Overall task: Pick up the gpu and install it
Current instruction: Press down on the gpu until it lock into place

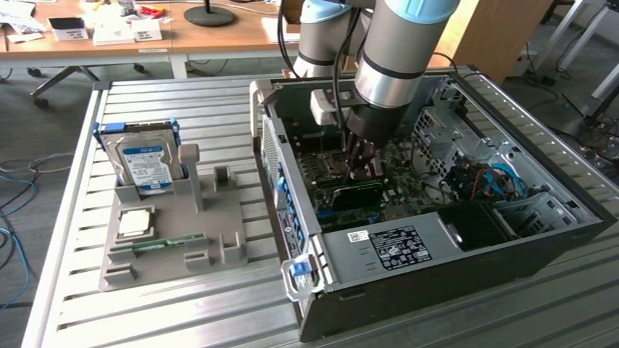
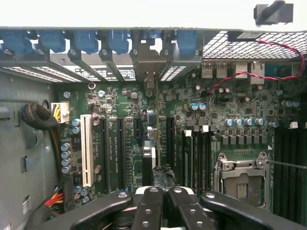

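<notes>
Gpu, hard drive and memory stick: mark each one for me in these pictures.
gpu [image 2: 153,127], wrist view, on the card's thin edge, seen edge-on over the motherboard.
hard drive [image 1: 145,158], exterior view, on its blue label.
memory stick [image 1: 159,244], exterior view, on the middle of the green strip.

Grey slatted-metal tabletop [image 1: 193,101] fills the foreground. Behind it, long light-wood desk [image 1: 222,36] on white legs, carrying small white boxes [image 1: 111,32] and a round black lamp base [image 1: 210,14]. Grey floor [image 1: 48,116]; blue cables [image 1: 14,203] trail at the exterior view's left. Plywood panel [image 1: 493,36] upright at the rear. Even, diffuse light.
</notes>
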Robot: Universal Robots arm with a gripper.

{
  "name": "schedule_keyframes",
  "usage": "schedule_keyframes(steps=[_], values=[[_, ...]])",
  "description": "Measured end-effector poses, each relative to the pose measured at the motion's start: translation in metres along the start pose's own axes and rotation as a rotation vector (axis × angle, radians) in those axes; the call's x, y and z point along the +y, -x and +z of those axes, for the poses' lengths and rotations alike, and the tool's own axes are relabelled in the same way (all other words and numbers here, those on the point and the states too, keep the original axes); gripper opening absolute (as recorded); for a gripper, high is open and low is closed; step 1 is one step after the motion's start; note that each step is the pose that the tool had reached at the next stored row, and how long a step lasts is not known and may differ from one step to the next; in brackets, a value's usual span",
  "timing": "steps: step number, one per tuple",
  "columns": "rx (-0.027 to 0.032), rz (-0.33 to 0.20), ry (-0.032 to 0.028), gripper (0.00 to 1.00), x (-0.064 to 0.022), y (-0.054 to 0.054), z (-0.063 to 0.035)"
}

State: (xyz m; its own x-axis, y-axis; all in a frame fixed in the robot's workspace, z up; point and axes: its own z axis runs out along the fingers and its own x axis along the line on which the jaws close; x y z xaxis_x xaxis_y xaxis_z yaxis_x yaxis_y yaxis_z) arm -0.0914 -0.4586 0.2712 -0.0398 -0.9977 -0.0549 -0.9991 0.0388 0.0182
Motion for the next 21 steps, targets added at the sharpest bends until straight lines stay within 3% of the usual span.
schedule_keyframes(steps=[21], values=[[0.0002, 0.0, 0.0, 0.11, 0.0001, -0.0001, 0.0082]])
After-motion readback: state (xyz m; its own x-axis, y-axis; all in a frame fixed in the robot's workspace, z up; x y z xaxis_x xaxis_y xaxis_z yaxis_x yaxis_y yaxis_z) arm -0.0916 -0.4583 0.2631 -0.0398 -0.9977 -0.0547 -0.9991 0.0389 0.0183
